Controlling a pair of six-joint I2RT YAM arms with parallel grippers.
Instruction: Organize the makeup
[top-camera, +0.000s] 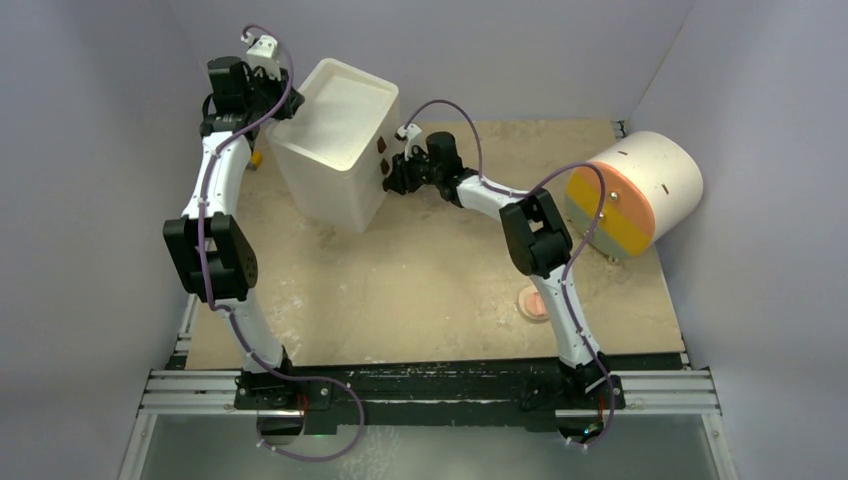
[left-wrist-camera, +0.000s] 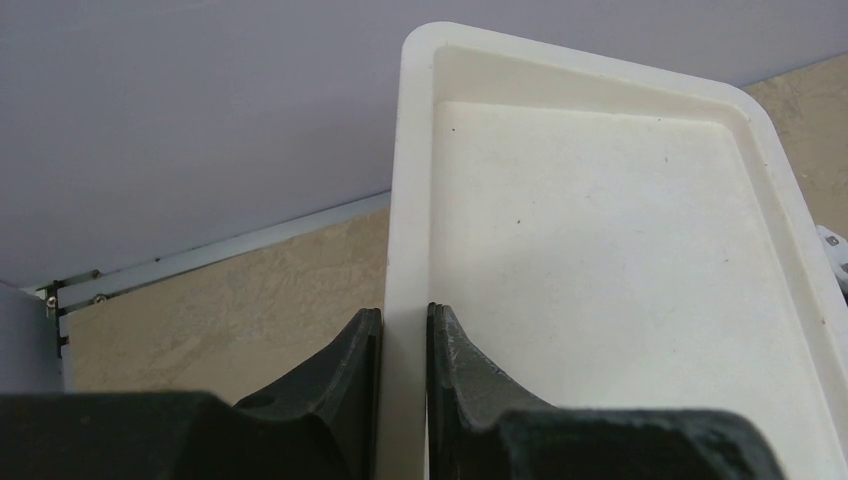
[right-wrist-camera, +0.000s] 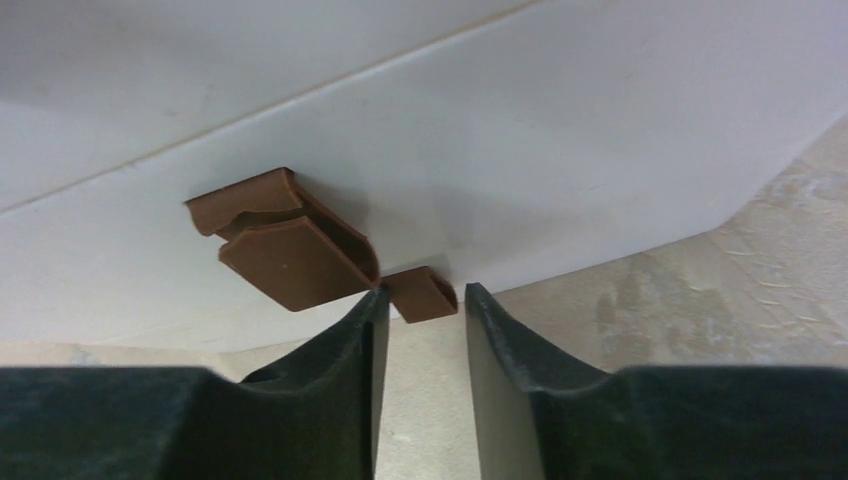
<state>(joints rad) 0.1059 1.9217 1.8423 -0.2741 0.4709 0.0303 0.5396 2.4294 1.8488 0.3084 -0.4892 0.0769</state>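
Of the makeup only the round pink compact shows, on the table near the front and partly hidden behind my right arm. The box, the packet and the sticks are out of view. My left gripper is shut on the raised rim of the white cabinet, at its far left side. My right gripper is open at the cabinet's front. Its tips flank the small lower brown knob without clamping it. A larger brown knob sits just above it.
The large white cylinder with the orange-yellow face lies on its side at the right. A small yellow thing shows beside the left arm, left of the cabinet. Grey walls close the table on three sides.
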